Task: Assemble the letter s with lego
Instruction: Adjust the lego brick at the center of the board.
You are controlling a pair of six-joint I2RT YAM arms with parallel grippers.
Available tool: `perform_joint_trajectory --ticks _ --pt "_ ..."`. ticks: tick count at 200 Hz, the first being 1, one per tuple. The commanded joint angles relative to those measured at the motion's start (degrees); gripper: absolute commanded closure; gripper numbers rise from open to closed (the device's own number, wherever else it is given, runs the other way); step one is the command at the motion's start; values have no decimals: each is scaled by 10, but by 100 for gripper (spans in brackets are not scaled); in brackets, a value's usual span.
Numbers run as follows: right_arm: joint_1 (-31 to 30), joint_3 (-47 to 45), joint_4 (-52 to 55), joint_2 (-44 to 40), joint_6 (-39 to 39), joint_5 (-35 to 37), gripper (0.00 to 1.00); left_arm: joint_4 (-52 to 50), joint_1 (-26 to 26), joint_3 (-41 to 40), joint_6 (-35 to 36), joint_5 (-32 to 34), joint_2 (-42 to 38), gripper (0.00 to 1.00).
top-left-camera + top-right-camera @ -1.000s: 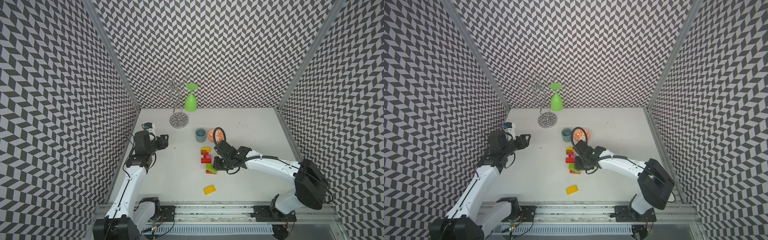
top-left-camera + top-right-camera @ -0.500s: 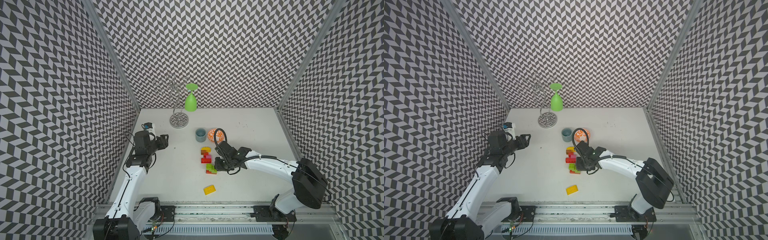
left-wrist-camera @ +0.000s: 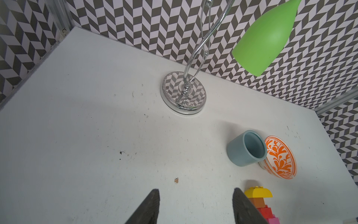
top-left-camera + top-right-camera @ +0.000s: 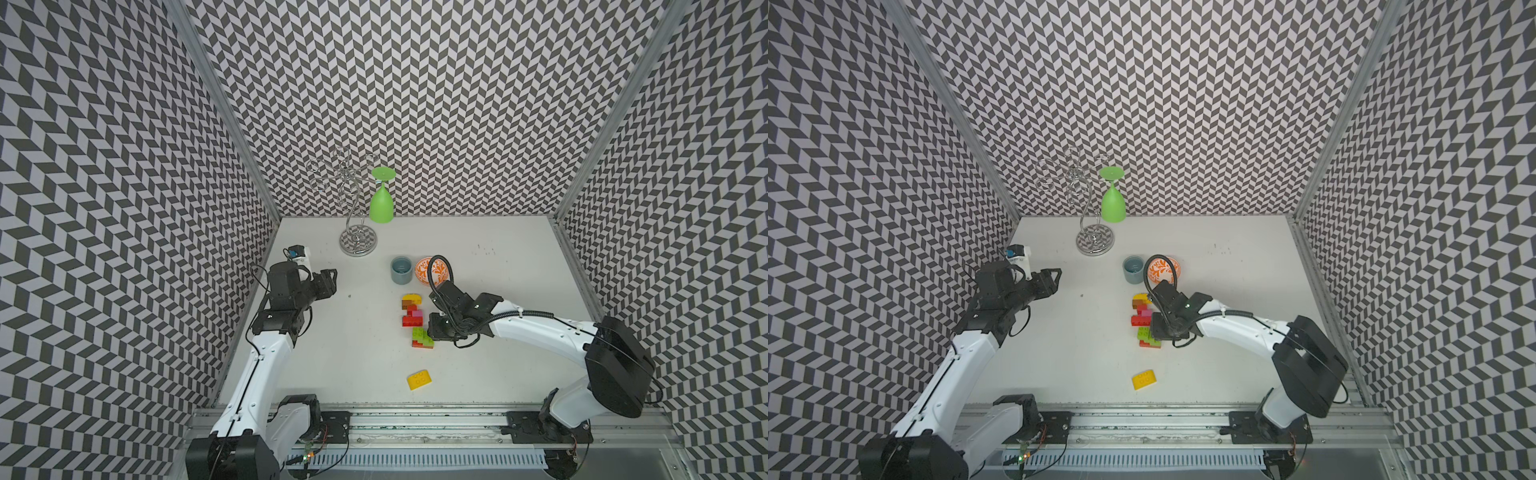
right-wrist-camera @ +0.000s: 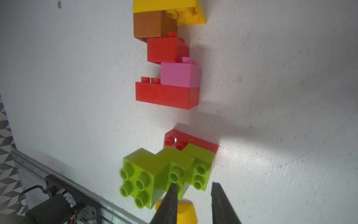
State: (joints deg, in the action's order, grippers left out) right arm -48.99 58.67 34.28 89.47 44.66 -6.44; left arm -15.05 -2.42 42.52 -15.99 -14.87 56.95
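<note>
The lego lies mid-table in two groups. A joined column [image 4: 412,311] [image 5: 168,64] runs yellow, brown, red, pink, red. Just nearer the front, lime green bricks sit on a red one [image 4: 422,337] [image 4: 1149,336]. My right gripper [image 4: 430,334] [image 5: 193,185] is low at this group, its jaws open at the end of the lime green brick [image 5: 201,172]. A loose yellow brick [image 4: 419,379] [image 4: 1144,379] lies nearer the front edge. My left gripper [image 4: 330,282] [image 3: 196,192] hovers open and empty at the left, well apart from the lego.
A grey-blue cup [image 4: 401,270] and an orange-patterned bowl [image 4: 428,271] stand just behind the bricks. A chrome glass rack [image 4: 358,241] with a hanging green glass [image 4: 381,203] is at the back. The front rail [image 4: 415,409] borders the table.
The right arm has shifted very slightly toward the bricks. The bricks and the left arm look unchanged.
</note>
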Motion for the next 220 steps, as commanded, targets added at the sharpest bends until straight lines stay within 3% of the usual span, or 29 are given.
perform_joint_trajectory --ticks 1,130,220 --pt "1 2 -20 -1 10 -6 70 8 -1 -5 2 -3 -6 39" --pt "1 -41 -31 22 8 -6 70 6 -1 -6 3 -1 -8 39" --pt "-1 17 10 -32 28 21 64 8 -3 -5 3 -1 -7 39"
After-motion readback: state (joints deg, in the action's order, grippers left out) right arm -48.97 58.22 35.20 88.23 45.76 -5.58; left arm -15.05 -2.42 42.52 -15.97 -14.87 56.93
